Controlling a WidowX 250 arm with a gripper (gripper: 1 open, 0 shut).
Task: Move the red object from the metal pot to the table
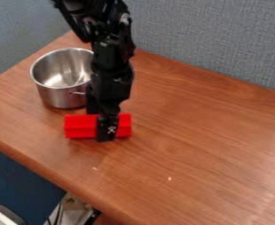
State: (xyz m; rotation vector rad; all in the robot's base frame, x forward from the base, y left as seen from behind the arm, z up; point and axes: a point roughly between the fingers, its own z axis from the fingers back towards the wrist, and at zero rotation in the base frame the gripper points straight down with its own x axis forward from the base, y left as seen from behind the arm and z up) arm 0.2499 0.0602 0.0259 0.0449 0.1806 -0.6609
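The red object (81, 127), a bright red block, lies flat on the table (199, 149), just in front and right of the metal pot (61, 77). The pot stands upright near the table's back left and looks empty. My black gripper (108, 126) points straight down over the middle of the block. Its fingers straddle the block, and its jaws stand open. The arm hides the block's middle.
A blue-grey wall stands behind the table. The table's front edge runs diagonally from the left to the bottom right, with dark floor and a metal stand below it.
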